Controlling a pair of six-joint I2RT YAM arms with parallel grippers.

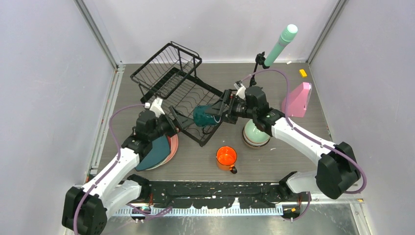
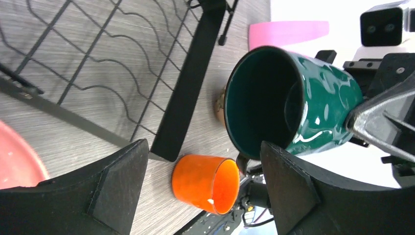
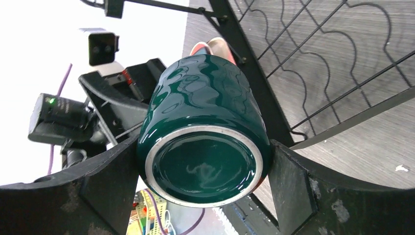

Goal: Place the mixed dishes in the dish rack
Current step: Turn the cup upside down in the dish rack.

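Two mugs: dark green mug [image 1: 203,116] centre, orange mug [image 1: 226,157] nearer. Two plates visible, near left: dark teal plate [image 1: 155,152], pink plate [image 1: 173,146]. One mint bowl [image 1: 252,133], right. One dish rack [image 1: 161,66], far left. One pink wedge [image 1: 297,100]. One mint cylinder [image 1: 282,41].

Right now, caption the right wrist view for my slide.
Right gripper clamps the dark green mug near its base, mug held sideways above the edge of the dish rack.

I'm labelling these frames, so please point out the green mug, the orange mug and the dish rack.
green mug [image 3: 203,171], right wrist view, its base.
orange mug [image 1: 226,155], top view, its inside.
dish rack [image 2: 188,88], left wrist view, its black edge bar.
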